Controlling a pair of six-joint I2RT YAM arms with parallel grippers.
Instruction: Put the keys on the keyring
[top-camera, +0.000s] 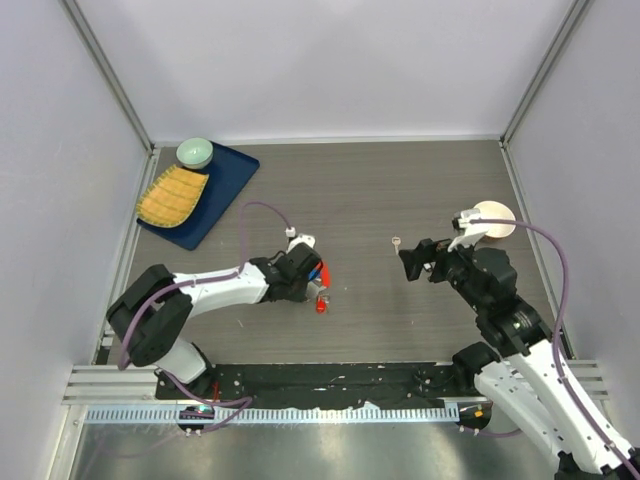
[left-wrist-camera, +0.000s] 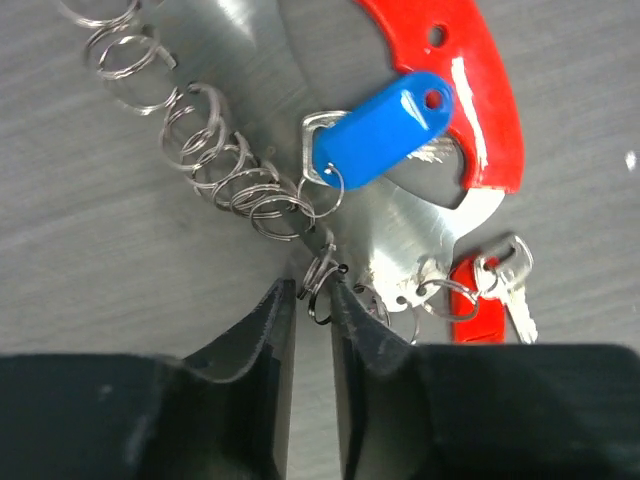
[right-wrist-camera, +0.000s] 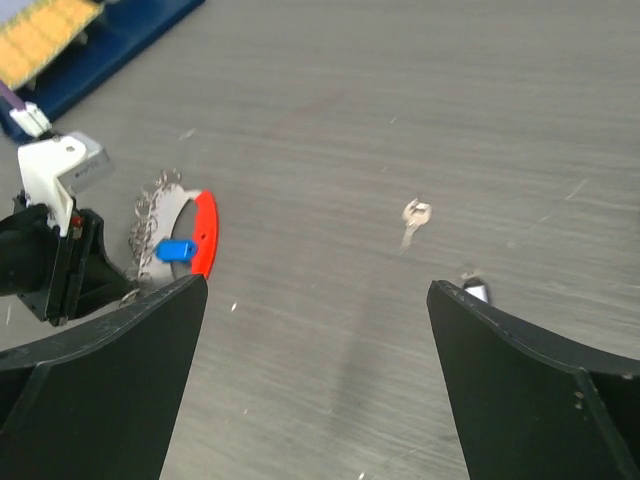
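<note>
The keyring is a chain of pale metal rings joined to a shiny plate with a red curved tag and a blue tag. It lies left of centre in the top view. My left gripper is nearly closed, with one end ring loose between its tips. The red-headed key hangs on a small ring at the plate's edge. The plain silver key lies alone on the table and also shows in the right wrist view. My right gripper is wide open and empty, hovering just right of that key.
A blue tray with a green bowl and a yellow mat sits back left. A tan round bowl lies behind the right arm. A small dark-and-silver object peeks out by my right finger.
</note>
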